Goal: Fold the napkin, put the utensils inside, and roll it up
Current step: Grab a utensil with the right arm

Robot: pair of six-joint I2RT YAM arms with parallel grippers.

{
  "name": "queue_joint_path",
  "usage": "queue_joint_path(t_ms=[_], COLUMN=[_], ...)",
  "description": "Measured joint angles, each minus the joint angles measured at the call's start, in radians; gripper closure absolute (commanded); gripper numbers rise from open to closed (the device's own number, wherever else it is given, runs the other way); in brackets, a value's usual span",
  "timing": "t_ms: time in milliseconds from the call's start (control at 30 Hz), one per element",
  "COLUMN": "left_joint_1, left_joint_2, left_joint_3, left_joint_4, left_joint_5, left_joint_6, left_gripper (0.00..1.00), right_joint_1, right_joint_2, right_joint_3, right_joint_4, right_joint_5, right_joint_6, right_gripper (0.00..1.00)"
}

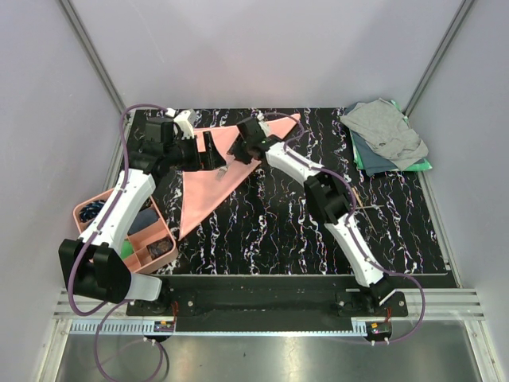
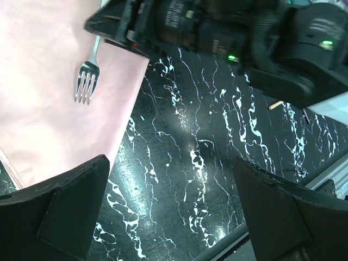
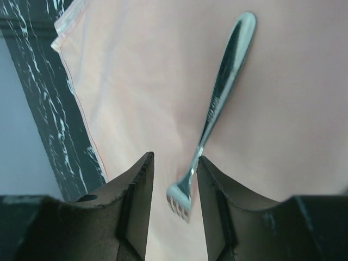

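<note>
The salmon-pink napkin (image 1: 208, 175) lies folded into a long triangle at the back left of the table. A silver fork (image 1: 225, 168) lies on it. In the right wrist view the fork (image 3: 220, 95) lies flat on the napkin (image 3: 136, 81), its tines between my right gripper's fingers (image 3: 140, 187), which stand apart on either side without clamping it. My right gripper (image 1: 242, 153) is open just above the cloth. My left gripper (image 1: 212, 151) is wide open and empty beside it; its view shows the fork (image 2: 87, 81) on the napkin (image 2: 49, 109) at upper left.
A pink compartment tray (image 1: 83, 210) stands at the left edge by the left arm. A grey cloth (image 1: 386, 131) lies on a green cloth (image 1: 415, 165) at the back right. A thin stick (image 1: 372, 208) lies on the black marbled table right of the right arm.
</note>
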Motion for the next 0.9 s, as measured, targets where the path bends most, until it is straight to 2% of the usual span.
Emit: queue_joint_path(t_ms=[67,167,267,333,433,500,567,667,900], left_joint_1=[0.0,0.0,-0.002,-0.006,-0.023,-0.04,-0.056,-0.069,-0.071], left_joint_2=[0.0,0.0,-0.002,-0.005,-0.007,-0.007,-0.007,-0.007,-0.007], left_joint_3=[0.0,0.0,0.0,0.0,0.003,0.006,0.01,0.011,0.011], left_joint_4=[0.0,-0.001,-0.005,-0.01,-0.021,-0.03,-0.038,-0.048,-0.053], left_joint_5=[-0.002,-0.005,-0.01,-0.02,-0.044,-0.056,-0.06,-0.064,-0.068], left_joint_6=[0.0,0.0,0.002,0.006,0.013,0.02,0.024,0.027,0.027], left_gripper=[0.01,0.01,0.01,0.01,0.01,0.01,0.01,0.01,0.01], right_joint_1=[0.0,-0.007,-0.053,-0.14,-0.37,-0.489,-0.537,-0.529,-0.575], right_joint_2=[-0.066,-0.247,-0.526,-0.73,-1.001,-1.103,-1.177,-1.228,-1.203], right_joint_3=[-0.071,-0.267,-0.553,-0.748,-1.015,-1.14,-1.26,-1.406,-1.479], right_joint_4=[-0.005,-0.009,0.003,0.025,0.037,0.035,0.018,-0.019,-0.036], right_joint_5=[0.016,0.04,0.036,0.019,0.003,0.021,0.024,0.013,0.011], right_joint_6=[-0.058,-0.132,-0.179,-0.187,-0.183,-0.169,-0.151,-0.114,-0.086], right_gripper=[0.51,0.5,0.5,0.5,0.5,0.5,0.51,0.52,0.55])
